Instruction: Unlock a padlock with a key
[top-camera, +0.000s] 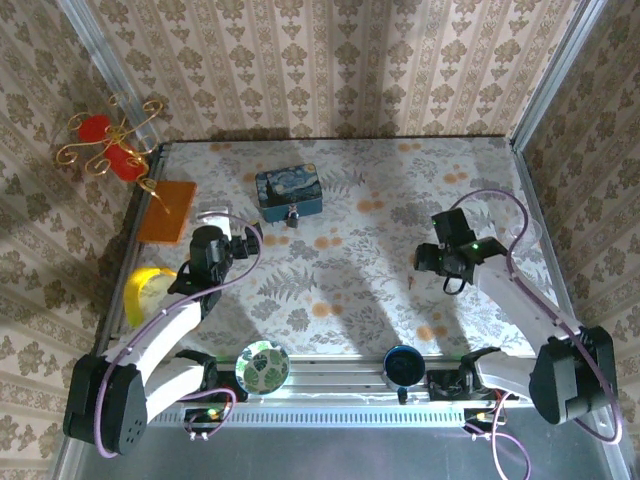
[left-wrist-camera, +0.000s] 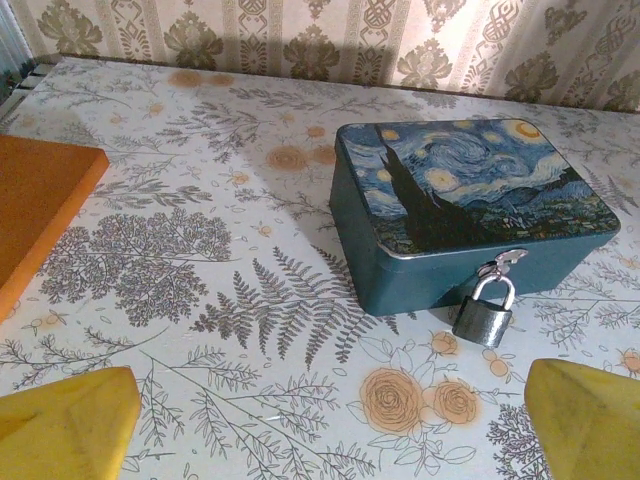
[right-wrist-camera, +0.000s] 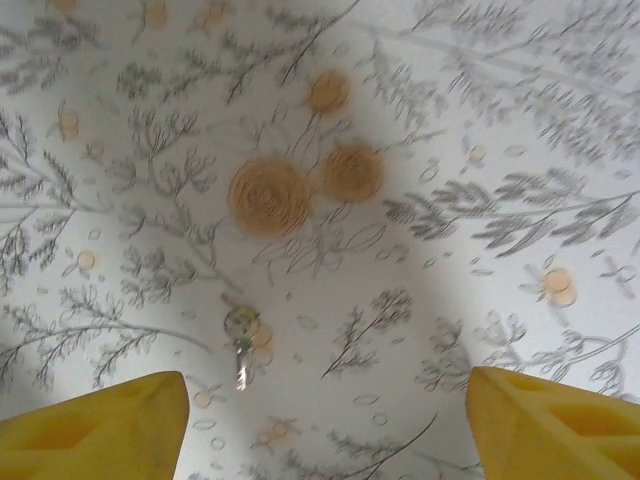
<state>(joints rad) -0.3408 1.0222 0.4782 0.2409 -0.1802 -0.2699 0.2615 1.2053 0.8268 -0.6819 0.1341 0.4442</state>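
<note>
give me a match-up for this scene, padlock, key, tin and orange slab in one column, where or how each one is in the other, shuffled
1 padlock
2 key
3 tin
4 orange slab

a lying loose on the tablecloth
b lid painted with a starry night sky
c hooked onto the tin's front
d flat at the tablecloth's left edge

Pairs: 1-c, 2-a, 3-b, 4-d

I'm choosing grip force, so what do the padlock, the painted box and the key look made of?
The padlock looks like metal: dull grey body, shinier shackle. The box is probably painted tin: glossy printed lid with a bright bare edge. The key is likely metal, pale and glinting, though blurred.
</note>
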